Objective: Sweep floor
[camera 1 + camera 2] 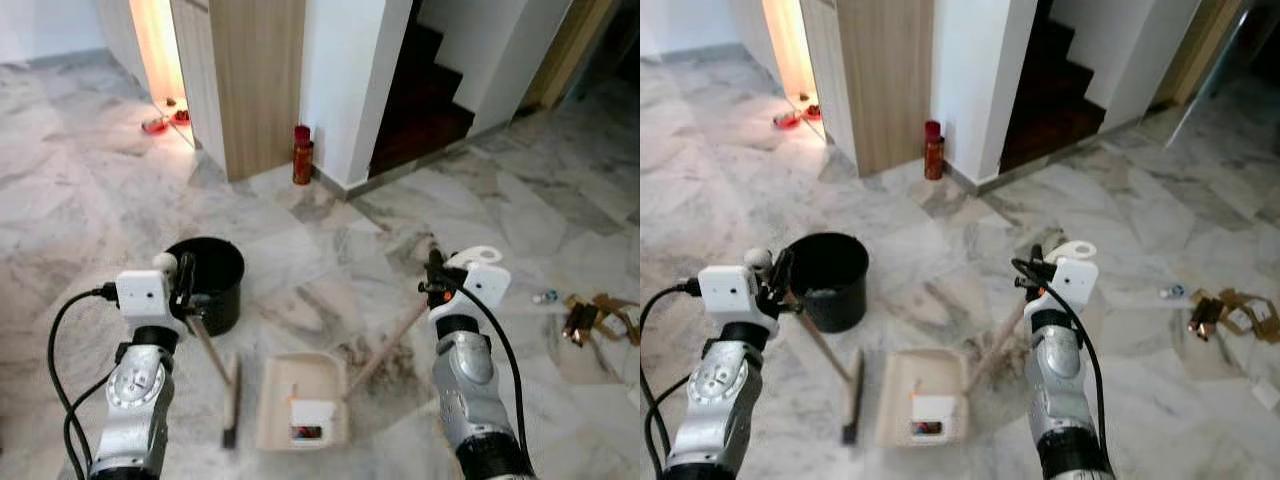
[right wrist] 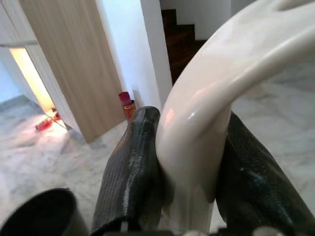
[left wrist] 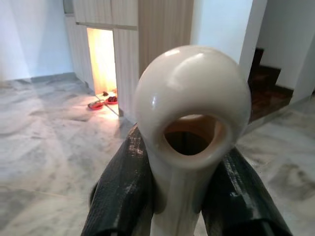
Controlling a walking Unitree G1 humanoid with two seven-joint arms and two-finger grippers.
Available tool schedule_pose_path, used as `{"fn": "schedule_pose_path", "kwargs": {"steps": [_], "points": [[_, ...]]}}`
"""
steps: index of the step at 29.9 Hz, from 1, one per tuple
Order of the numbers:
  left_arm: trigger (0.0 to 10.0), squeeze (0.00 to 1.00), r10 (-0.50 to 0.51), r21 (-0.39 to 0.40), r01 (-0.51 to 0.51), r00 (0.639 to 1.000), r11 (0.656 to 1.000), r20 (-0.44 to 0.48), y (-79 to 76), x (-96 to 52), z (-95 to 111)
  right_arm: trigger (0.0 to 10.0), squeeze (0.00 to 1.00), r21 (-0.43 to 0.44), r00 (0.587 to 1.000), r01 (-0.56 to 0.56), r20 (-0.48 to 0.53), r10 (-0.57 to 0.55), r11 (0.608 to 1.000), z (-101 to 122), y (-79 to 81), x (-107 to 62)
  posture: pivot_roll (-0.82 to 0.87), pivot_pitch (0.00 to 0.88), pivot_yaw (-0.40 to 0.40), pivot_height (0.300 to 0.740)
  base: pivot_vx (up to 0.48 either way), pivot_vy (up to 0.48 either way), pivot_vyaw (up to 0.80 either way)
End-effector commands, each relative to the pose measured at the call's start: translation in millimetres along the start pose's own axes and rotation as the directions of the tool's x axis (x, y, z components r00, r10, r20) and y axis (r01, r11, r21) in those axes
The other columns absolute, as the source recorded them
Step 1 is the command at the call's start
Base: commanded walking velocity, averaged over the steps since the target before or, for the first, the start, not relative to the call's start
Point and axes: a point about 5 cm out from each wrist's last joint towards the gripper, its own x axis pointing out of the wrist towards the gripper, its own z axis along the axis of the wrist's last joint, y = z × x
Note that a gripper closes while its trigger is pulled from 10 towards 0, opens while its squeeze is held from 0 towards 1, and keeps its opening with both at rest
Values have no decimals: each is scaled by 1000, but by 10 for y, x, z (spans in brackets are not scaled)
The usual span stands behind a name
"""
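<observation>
Broom rests on the marble floor beside the dustpan, its handle clamped by the left gripper; the right gripper clamps the dustpan's handle. Short, low strokes toward the pan should work best.

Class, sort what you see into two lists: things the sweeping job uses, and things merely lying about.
For the job:
broom, in left gripper
dustpan, handle in right gripper
black bucket
litter

Lying about:
red bottle
red slippers
</observation>
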Motion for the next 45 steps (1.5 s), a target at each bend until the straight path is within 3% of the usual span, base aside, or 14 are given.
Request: {"fn": "schedule_pose_path", "kwargs": {"steps": [1,45], "points": [[10000,0,-25,-16,26,999,1000,46,-82,45,88,10000,0,9,999,19,39,-19,1000,78,-52,18,52,0,-60,740,0,450,0],[10000,0,-35,-22,36,998,999,46,-107,27,87,10000,0,12,997,3,73,-3,1000,158,-17,39,57,0,-67,740,0,432,0]]}}
